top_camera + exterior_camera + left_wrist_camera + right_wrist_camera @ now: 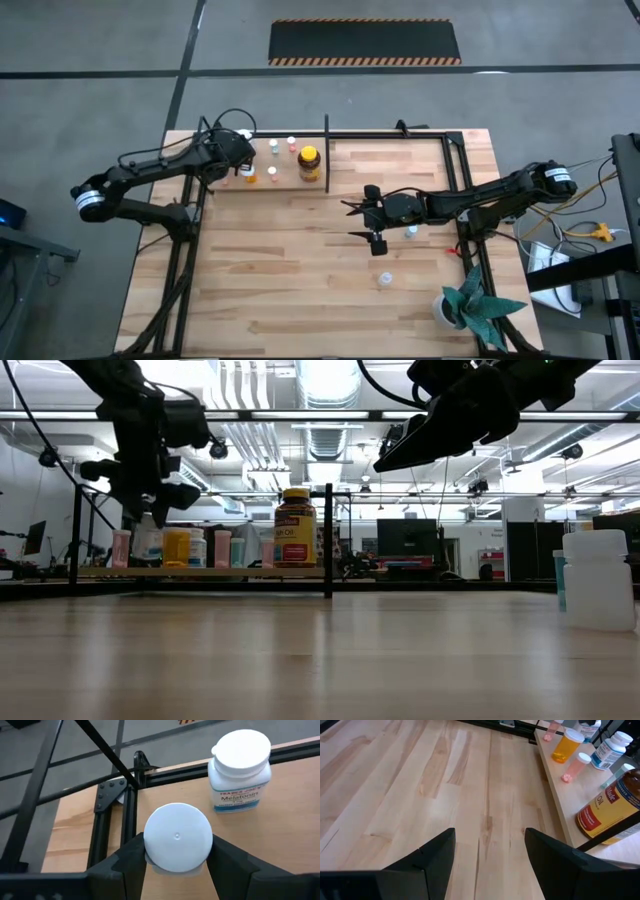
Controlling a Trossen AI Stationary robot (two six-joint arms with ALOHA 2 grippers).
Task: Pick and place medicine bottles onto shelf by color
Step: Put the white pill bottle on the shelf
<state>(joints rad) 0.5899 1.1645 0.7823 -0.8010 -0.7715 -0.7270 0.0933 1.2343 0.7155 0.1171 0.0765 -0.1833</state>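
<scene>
Left end effector [177, 857] clamps a white-capped bottle [178, 843] above the shelf [280, 820].

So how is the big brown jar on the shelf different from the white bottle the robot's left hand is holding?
The amber jar is bigger, brown with a yellow lid; the white bottle is smaller, with a plain white cap. The jar stands free on the shelf beside the divider post, while the white bottle sits between the left gripper fingers. Both are upright at the shelf.
</scene>
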